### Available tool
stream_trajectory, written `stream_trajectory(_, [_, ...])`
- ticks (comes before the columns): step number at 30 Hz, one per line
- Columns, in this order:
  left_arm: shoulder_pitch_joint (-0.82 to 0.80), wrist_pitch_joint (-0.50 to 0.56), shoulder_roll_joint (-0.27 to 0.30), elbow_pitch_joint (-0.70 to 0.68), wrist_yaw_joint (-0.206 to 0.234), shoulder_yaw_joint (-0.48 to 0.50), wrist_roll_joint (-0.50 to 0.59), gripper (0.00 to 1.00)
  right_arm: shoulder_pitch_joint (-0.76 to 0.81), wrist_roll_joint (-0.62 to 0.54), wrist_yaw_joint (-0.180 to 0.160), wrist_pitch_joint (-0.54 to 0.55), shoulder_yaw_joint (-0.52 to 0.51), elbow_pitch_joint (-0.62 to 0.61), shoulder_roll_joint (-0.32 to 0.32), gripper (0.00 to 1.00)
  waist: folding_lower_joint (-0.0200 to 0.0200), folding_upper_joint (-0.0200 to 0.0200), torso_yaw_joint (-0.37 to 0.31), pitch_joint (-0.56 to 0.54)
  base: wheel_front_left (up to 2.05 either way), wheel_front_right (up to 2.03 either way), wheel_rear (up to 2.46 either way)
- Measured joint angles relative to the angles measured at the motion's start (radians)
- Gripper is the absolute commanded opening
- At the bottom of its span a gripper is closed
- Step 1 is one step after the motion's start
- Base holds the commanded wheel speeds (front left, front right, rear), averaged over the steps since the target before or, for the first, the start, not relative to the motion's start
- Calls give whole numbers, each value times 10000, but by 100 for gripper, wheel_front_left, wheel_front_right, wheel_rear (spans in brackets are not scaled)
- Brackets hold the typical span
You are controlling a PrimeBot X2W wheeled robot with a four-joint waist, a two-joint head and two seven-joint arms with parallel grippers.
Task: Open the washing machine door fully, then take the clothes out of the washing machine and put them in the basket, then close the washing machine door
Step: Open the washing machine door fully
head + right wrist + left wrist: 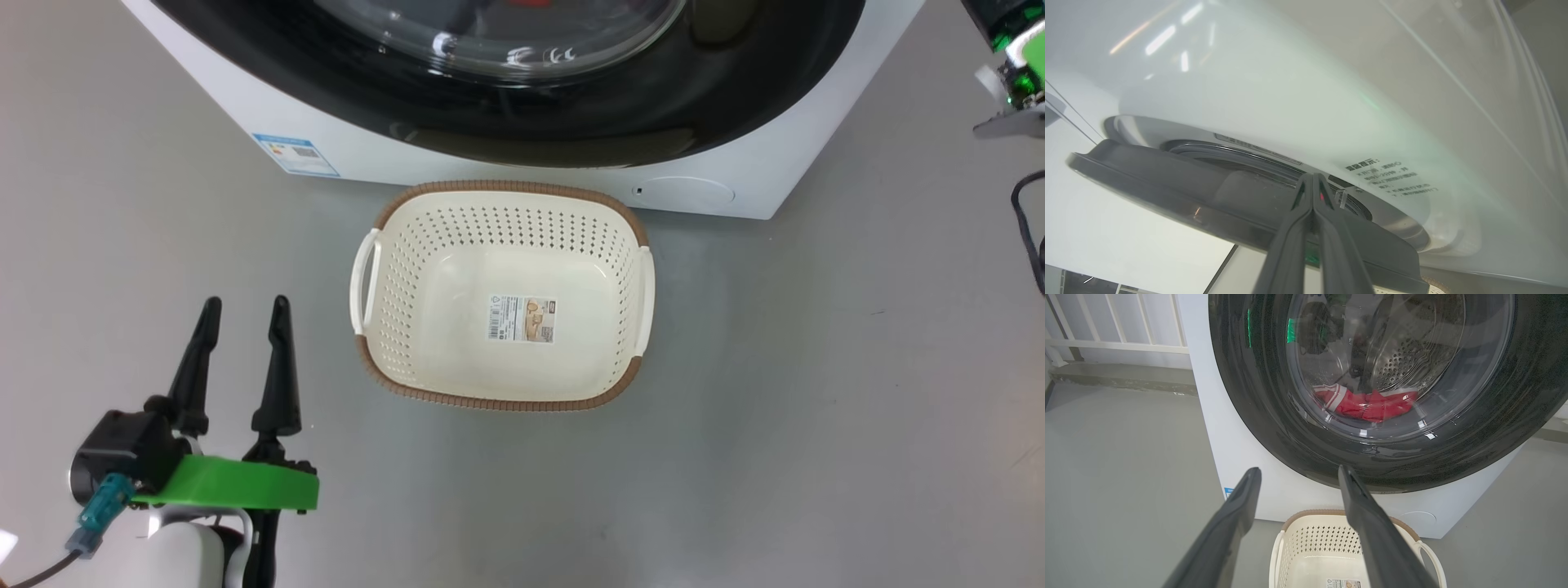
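Observation:
The washing machine (245,106) stands at the top of the head view, its black-rimmed door (735,90) facing the floor space. Through the door's glass (1396,355) the red clothes (1367,406) with white stripes lie low in the steel drum. The cream basket (502,380) with a brown rim sits on the floor right before the machine, nothing in it but its paper label. My left gripper (245,314) hangs open left of the basket, holding nothing. My right gripper (1312,176) is shut, fingers pressed together, tips at the gap between the door's rim (1167,192) and the white front.
Grey floor (816,408) spreads around the basket on all sides. A white railing (1114,343) runs behind the machine's left side. A black cable (1030,229) and part of my right arm (1016,73) with green pieces sit at the right edge.

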Motion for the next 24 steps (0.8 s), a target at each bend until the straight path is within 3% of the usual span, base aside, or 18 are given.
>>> stream_trajectory(10, [-125, 0, -2, 65, 12, -77, -217, 100, -721, 546, 0, 995, 268, 213, -113, 0, 0, 0, 194, 238, 0, 0, 0])
stream_trajectory(24, [-273, 0, -6, 153, 100, -192, -393, 100, -1174, 715, 0, 1467, 591, 510, -111, 0, 0, 0, 413, 426, 0, 0, 0])
